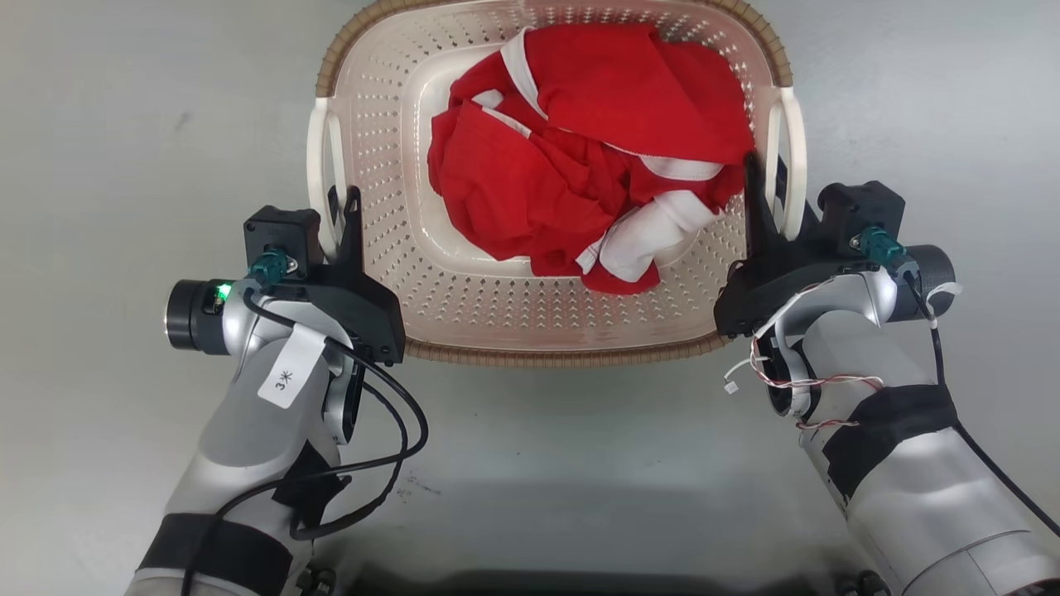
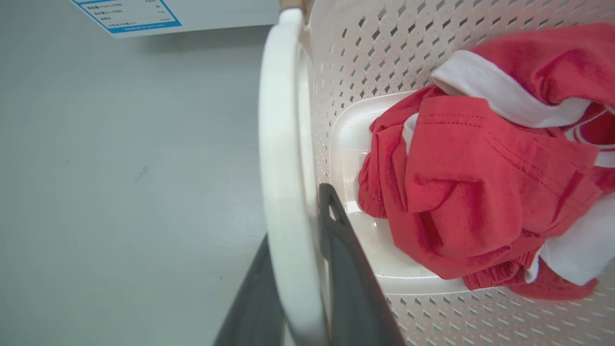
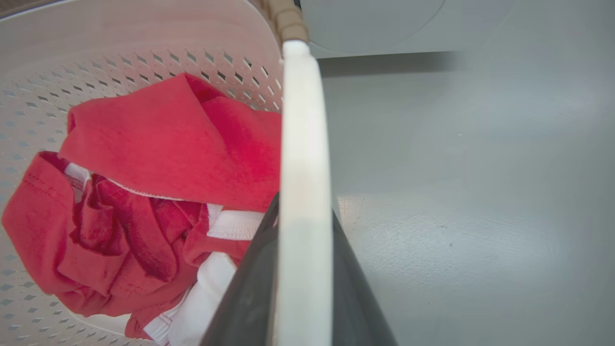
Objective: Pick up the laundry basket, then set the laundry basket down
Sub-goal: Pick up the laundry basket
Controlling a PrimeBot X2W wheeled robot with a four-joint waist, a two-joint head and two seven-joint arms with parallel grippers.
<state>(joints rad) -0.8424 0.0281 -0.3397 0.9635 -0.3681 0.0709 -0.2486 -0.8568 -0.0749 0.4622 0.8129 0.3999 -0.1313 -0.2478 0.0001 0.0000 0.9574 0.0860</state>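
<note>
Count: one cream-white perforated plastic laundry basket point(image 1: 497, 319) with a brown woven-look rim. It sits at the upper centre of the head view, over a grey floor point(image 1: 124, 165). Whether it rests on that floor cannot be told. The opening faces up. The long axis runs left to right across the frame, with a white handle at each end, two counted: left handle point(image 1: 315, 157) and right handle point(image 1: 799, 141).

Contents: one heap of red cloth with white trim point(image 1: 580, 165); the number of pieces cannot be told.

Grippers: two. The left gripper point(image 1: 344, 203) is clenched on the left handle, one dark finger inside the wall and one outside. The right gripper point(image 1: 766, 186) grasps the right handle likewise.
</note>
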